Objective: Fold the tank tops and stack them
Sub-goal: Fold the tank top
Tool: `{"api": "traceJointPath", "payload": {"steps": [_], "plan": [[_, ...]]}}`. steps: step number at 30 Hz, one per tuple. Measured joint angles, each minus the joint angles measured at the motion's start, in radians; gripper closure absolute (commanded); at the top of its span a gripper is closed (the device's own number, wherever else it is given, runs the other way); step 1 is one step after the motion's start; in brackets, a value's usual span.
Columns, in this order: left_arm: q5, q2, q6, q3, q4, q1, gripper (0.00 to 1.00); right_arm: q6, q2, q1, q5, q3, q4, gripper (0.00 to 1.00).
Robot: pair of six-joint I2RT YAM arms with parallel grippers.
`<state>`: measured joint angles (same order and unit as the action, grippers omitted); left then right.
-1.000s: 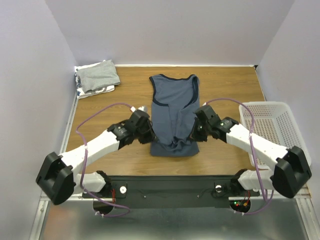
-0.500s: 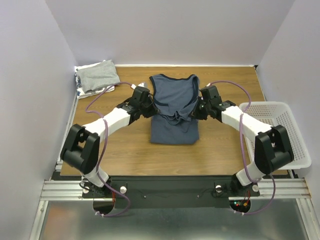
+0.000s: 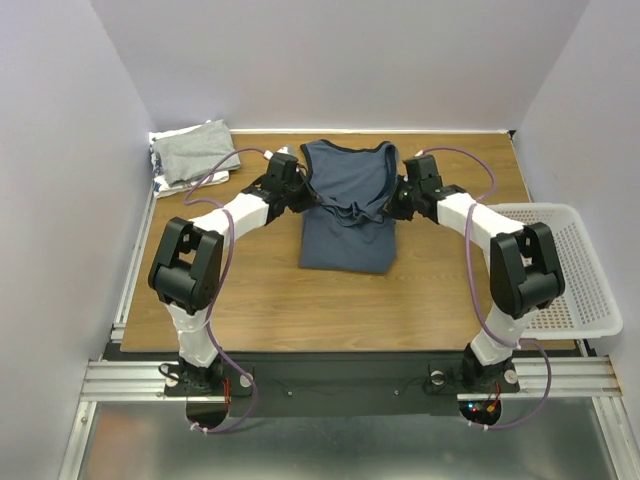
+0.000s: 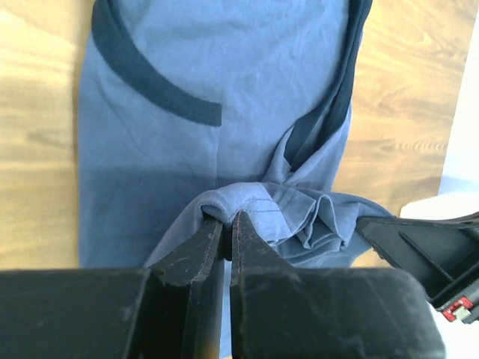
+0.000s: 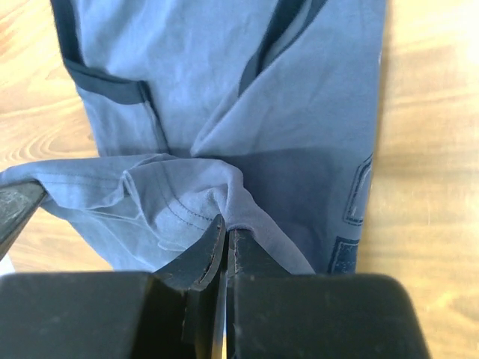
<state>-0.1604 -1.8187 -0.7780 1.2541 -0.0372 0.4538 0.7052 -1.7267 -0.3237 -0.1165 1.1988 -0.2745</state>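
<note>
The slate-blue tank top (image 3: 345, 215) with darker trim lies in the middle of the table, its bottom hem lifted and carried over its upper part. My left gripper (image 3: 300, 195) is shut on the hem's left corner (image 4: 236, 206). My right gripper (image 3: 392, 205) is shut on the hem's right corner (image 5: 224, 206). The hem sags bunched between them. Dark print (image 5: 355, 213) shows on the lower layer. The light grey tank top (image 3: 198, 150) lies folded at the far left corner, on top of the black-and-white patterned one (image 3: 160, 172).
A white mesh basket (image 3: 565, 265) stands at the right edge of the wooden table (image 3: 250, 300). Walls close in the far side and both sides.
Both grippers have carried the slate-blue top's bottom hem from the near edge toward the far end, folding the top over itself. The arms are now stretched farther out.
</note>
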Motion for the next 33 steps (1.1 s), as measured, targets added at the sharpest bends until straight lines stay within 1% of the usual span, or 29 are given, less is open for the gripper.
{"api": "traceJointPath", "payload": {"steps": [1,2,3,4,5,6,7,8,10,11,14,16,18,20,21,22,23,24,25,26,27,28,30,33], "plan": [[-0.003,-0.009,0.000,0.005,-0.007,-0.005,1.00,-0.002,-0.018,0.005,-0.005,0.011,0.008,0.96],[-0.005,-0.016,0.000,0.005,-0.016,-0.009,0.96,-0.003,-0.034,0.010,-0.012,0.018,0.014,0.89],[-0.008,-0.021,0.000,0.005,-0.023,-0.012,0.84,-0.002,-0.050,0.016,-0.016,0.023,0.022,0.86],[-0.010,-0.032,0.000,0.005,-0.031,-0.018,0.76,-0.007,-0.066,0.021,-0.021,0.027,0.027,0.81],[-0.013,-0.042,-0.001,0.005,-0.040,-0.023,0.68,-0.006,-0.077,0.025,-0.023,0.029,0.029,0.67],[-0.014,-0.049,0.000,0.005,-0.049,-0.024,0.53,-0.007,-0.093,0.031,-0.026,0.031,0.030,0.58],[-0.015,-0.061,-0.002,0.005,-0.064,-0.029,0.49,-0.005,-0.100,0.036,-0.026,0.033,0.031,0.50],[-0.016,-0.066,-0.006,0.005,-0.075,-0.031,0.42,-0.010,-0.113,0.042,-0.027,0.042,0.028,0.37],[-0.018,-0.069,-0.006,0.005,-0.096,-0.036,0.39,-0.016,-0.135,0.050,-0.027,0.074,0.027,0.28],[-0.018,-0.069,-0.006,0.005,-0.113,-0.038,0.36,-0.017,-0.141,0.054,-0.027,0.087,0.028,0.27],[-0.011,-0.068,-0.003,0.005,-0.146,-0.047,0.35,-0.025,-0.144,0.060,-0.020,0.134,0.035,0.27],[-0.004,-0.060,-0.003,0.005,-0.149,-0.055,0.37,-0.034,-0.140,0.062,-0.011,0.154,0.050,0.27],[0.005,-0.043,-0.002,0.000,-0.148,-0.063,0.42,-0.043,-0.118,0.062,-0.001,0.151,0.054,0.29],[0.015,-0.004,-0.005,-0.018,-0.157,-0.064,0.51,-0.048,-0.092,0.059,0.010,0.139,0.053,0.34],[0.019,0.023,-0.006,-0.035,-0.160,-0.064,0.60,-0.053,-0.068,0.054,0.019,0.127,0.054,0.35],[0.023,0.045,-0.010,-0.053,-0.165,-0.061,0.66,-0.058,-0.051,0.047,0.025,0.119,0.053,0.35],[0.027,0.073,-0.015,-0.078,-0.169,-0.052,0.80,-0.063,-0.033,0.038,0.030,0.109,0.055,0.39],[0.028,0.086,-0.016,-0.089,-0.169,-0.044,0.85,-0.066,-0.021,0.025,0.034,0.102,0.055,0.45],[0.027,0.102,-0.022,-0.110,-0.177,-0.028,0.89,-0.074,-0.008,0.003,0.038,0.097,0.056,0.56],[0.024,0.108,-0.032,-0.124,-0.183,-0.016,1.00,-0.078,-0.007,-0.018,0.038,0.096,0.057,0.62],[0.024,0.113,-0.035,-0.143,-0.184,0.001,1.00,-0.084,-0.010,-0.042,0.038,0.096,0.060,0.66],[0.024,0.113,-0.044,-0.157,-0.191,0.013,1.00,-0.085,-0.016,-0.060,0.036,0.097,0.061,0.68],[0.022,0.113,-0.062,-0.212,-0.206,0.040,1.00,-0.090,-0.044,-0.091,0.026,0.107,0.060,0.68],[0.026,0.113,-0.086,-0.287,-0.203,0.078,1.00,-0.104,-0.137,-0.114,-0.002,0.154,0.059,0.68]]}}
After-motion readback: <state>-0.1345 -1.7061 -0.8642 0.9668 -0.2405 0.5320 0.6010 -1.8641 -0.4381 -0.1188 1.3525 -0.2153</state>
